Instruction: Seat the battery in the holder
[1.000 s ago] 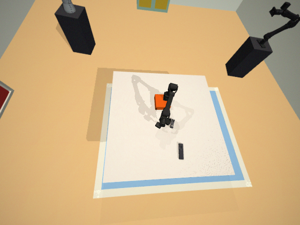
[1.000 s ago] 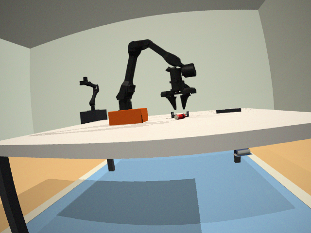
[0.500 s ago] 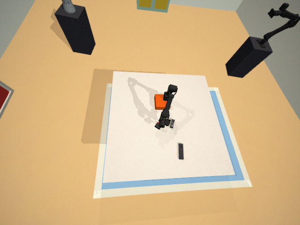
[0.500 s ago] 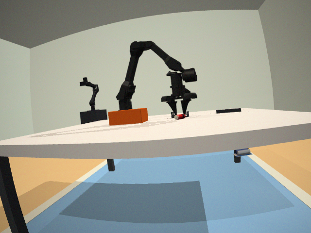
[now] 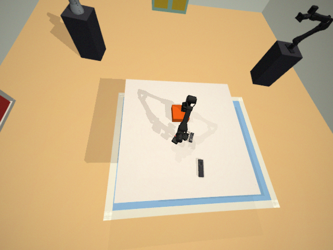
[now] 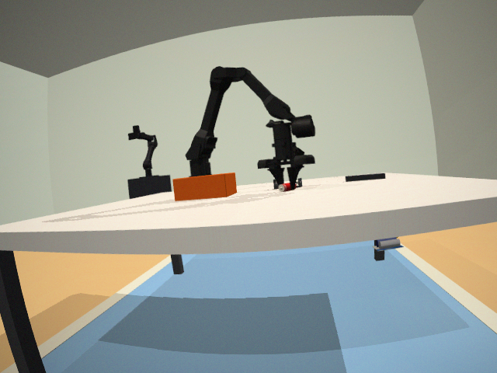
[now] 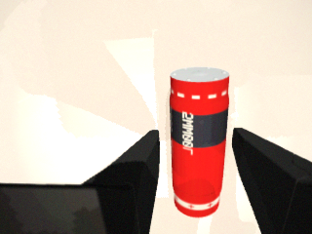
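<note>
From the top we see our gripper (image 5: 180, 137) low near the middle of the white table (image 5: 150, 172), the holder (image 5: 191, 136) just beside it; the battery is hidden under the arm.

From the exterior, our fingers (image 6: 277, 173) straddle the red battery (image 6: 286, 186), which lies on the table well apart from the orange block (image 6: 203, 186).

At the wrist, the battery (image 7: 199, 141) lies between our fingers, which stand parted with a gap on each side, grasping nothing.
</note>
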Controlling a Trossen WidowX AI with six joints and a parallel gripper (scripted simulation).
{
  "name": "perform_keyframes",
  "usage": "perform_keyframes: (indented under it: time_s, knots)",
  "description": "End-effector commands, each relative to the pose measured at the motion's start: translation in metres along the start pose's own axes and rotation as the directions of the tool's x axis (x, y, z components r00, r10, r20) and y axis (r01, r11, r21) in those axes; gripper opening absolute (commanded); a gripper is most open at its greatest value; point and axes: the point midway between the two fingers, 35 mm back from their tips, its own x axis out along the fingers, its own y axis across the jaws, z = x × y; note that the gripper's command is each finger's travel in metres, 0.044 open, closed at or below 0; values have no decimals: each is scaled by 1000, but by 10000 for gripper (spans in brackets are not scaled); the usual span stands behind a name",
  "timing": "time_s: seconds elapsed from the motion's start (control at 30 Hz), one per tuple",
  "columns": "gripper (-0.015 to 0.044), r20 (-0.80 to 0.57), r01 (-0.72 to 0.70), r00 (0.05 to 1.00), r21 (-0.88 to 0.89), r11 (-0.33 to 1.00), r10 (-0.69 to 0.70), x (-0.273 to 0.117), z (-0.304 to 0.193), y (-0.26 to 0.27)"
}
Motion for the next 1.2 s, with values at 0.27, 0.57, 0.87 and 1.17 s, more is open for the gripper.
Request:
perform_keyframes:
  time_s: [0.27, 0.57, 0.87, 1.17]
  knots:
    - [80, 3, 0, 1000, -3, 1000, 0, 1, 0, 0]
    - [80, 3, 0, 1000, -3, 1000, 0, -49, 0, 0]
    - [80, 5, -2, 1000, 193, 981, 1, -54, 22, 9]
    - [80, 9, -7, 1000, 494, 869, 3, -61, 55, 28]
